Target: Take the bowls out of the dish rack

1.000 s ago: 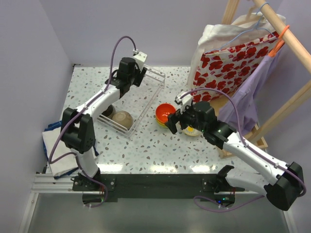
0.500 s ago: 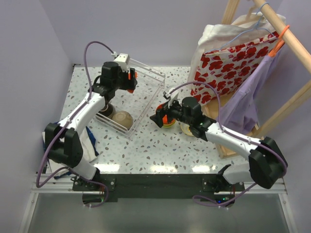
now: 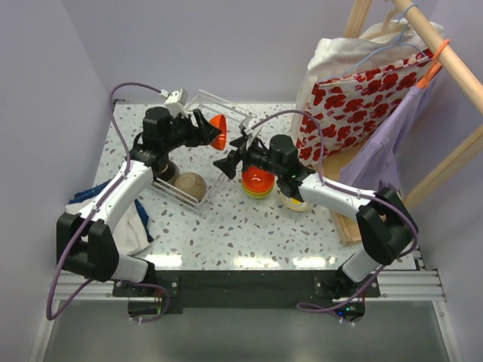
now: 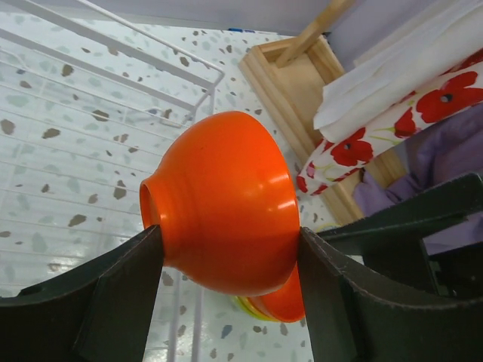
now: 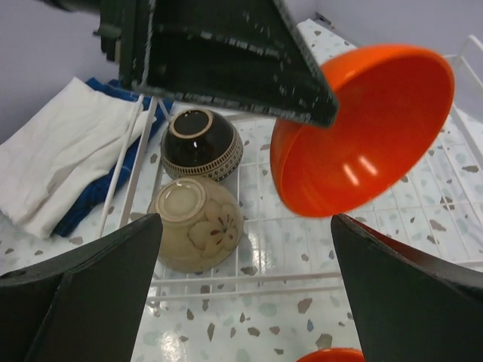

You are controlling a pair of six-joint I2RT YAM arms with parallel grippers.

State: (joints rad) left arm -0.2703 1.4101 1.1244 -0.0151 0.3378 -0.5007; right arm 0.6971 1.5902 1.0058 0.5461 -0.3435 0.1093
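Observation:
My left gripper [image 3: 205,130] is shut on an orange-red bowl [image 3: 218,130] and holds it tilted in the air above the right edge of the white wire dish rack [image 3: 235,121]. In the left wrist view the bowl [image 4: 226,196] sits between both fingers, gripper [image 4: 226,235]. My right gripper [image 3: 229,163] is open and empty, just below and right of that bowl [image 5: 370,128]. A dark brown bowl [image 5: 200,147] and a tan bowl [image 5: 198,226] lie upside down in the rack [image 5: 249,279]. An orange-red bowl tops a stack [image 3: 257,183] on the table.
A cream bowl [image 3: 299,202] sits right of the stack. White and blue cloths [image 3: 132,226] lie left of the rack. A wooden clothes rack with hanging fabric [image 3: 362,98] fills the right side. Purple walls close the back and left.
My left gripper has lifted the orange-red bowl higher over the rack and turned it. My right gripper has left the stack and swung left toward the rack.

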